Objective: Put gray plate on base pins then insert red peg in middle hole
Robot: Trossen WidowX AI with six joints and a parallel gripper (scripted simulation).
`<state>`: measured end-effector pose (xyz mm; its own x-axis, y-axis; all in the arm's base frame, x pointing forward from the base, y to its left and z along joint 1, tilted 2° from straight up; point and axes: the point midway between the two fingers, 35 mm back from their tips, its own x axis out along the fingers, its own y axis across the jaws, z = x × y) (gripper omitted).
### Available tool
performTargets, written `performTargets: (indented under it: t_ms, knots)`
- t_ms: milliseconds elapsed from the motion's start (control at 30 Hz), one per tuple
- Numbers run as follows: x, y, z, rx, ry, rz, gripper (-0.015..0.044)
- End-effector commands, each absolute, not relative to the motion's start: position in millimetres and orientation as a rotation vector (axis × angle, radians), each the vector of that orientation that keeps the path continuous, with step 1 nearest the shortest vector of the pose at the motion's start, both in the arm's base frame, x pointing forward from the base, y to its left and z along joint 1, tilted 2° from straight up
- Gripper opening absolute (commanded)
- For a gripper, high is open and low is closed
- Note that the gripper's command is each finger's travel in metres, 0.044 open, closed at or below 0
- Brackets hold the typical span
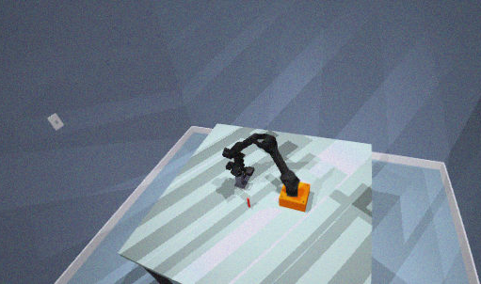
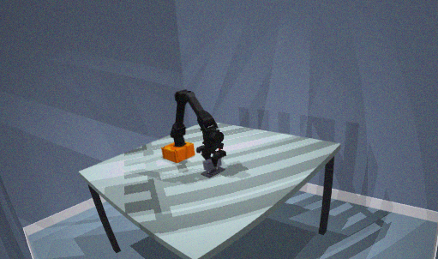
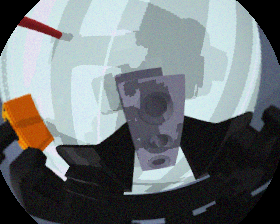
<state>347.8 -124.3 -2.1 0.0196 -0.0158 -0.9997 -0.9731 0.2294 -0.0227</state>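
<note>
Just over the base (image 1: 240, 185) (image 2: 213, 173) (image 3: 139, 74): the gray plate (image 1: 243, 180) (image 2: 212, 165) (image 3: 175, 92) is tipped up, not lying flat. I can't tell if they touch.
Hand: the hand (image 1: 242, 172) (image 2: 212, 158) (image 3: 151, 117) is squeezing the gray plate by its sides.
Plate feel: it looks thin, stiff and fairly light. It should not bend, but its smooth sides might slip or turn if a corner bumps something.
Plate grip: both side edges are the good place to hold. That leaves the big middle hole and the smaller holes uncovered.
Pins: I can't make them out. The plate likely has to tip level and line up before going down gently.
Red peg: the red peg (image 1: 248, 202) (image 2: 220, 149) (image 3: 43, 28) is on the tabletop (image 1: 289, 249) (image 2: 195, 223) (image 3: 86, 110), near the base but apart from it.
Peg feel: it looks slim, stiff and light, and could roll or twist. Pinching it around the upper part would leave the other end free for the hole.
</note>
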Motion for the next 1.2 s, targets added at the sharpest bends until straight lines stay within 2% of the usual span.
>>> performTargets:
  t_ms: [0, 600, 1167]
  knots:
    - [344.1, -123.7, -13.9, -1.052, 1.314, 1.034, 0.0]
    - [346.3, -123.9, -17.0, -1.053, 1.308, 1.022, 0.0]
    - [346.3, -123.9, -17.0, -1.053, 1.308, 1.022, 0.044]
